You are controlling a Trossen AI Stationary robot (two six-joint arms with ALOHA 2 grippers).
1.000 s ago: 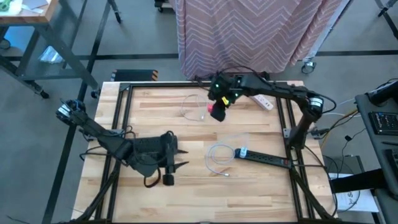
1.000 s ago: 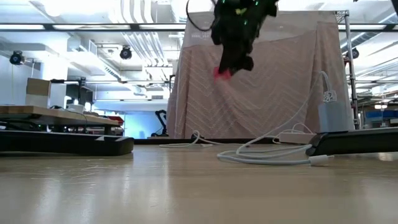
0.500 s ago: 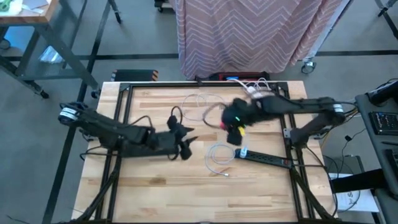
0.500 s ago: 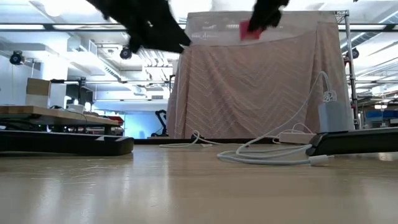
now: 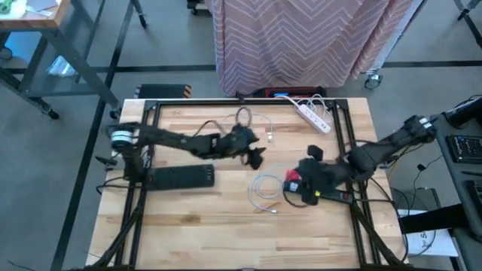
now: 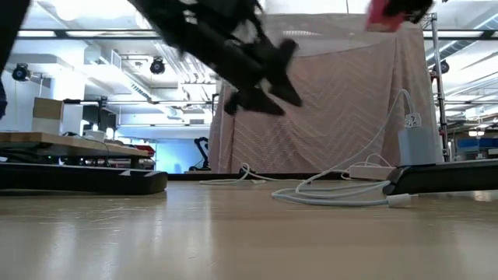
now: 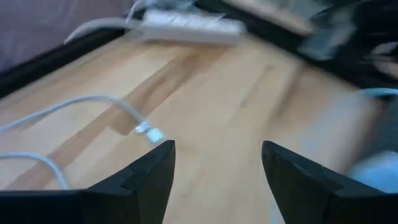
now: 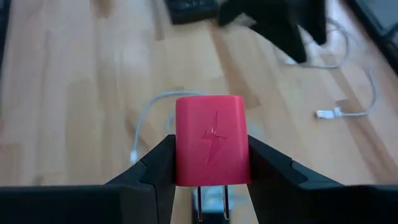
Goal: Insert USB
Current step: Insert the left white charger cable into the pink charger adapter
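My right gripper [image 5: 301, 184] hovers over the near-right part of the table, shut on a red charger block [image 8: 211, 140] with a lightning bolt on its face. The block also shows as a red patch [image 5: 291, 177] in the high view. It is above the left end of a black power strip [image 5: 325, 193], where a pale blue charger [image 5: 294, 184] sits. My left gripper [image 5: 254, 155] is open in mid-air over the table's middle. Ahead of it, a white cable's USB plug [image 7: 150, 133] lies on the wood. A white cable coil [image 5: 263, 188] lies beside the strip. My right gripper pinches the red charger block between its two fingers, one on each side face [image 8: 181, 155], with the bolt face turned toward the wrist camera. Two metal prongs [image 8: 211, 210] stick out of the block's end. The block is lifted clear, high above the table [image 6: 384, 13].
A white power strip [image 5: 312, 117] lies near the far edge, with cables looping over the far middle [image 5: 241, 120]. A black flat bar [image 5: 181, 177] rests on the near-left part. Black frame rails [image 5: 151, 150] run along the table's sides. A patterned curtain [image 5: 301, 38] hangs beyond the far edge.
My right gripper carried the red charger from the far edge toward the near right, ending over the black power strip's left end. My left gripper swung from the near-left part of the table down and toward the middle, leaving the black bar where it lay.
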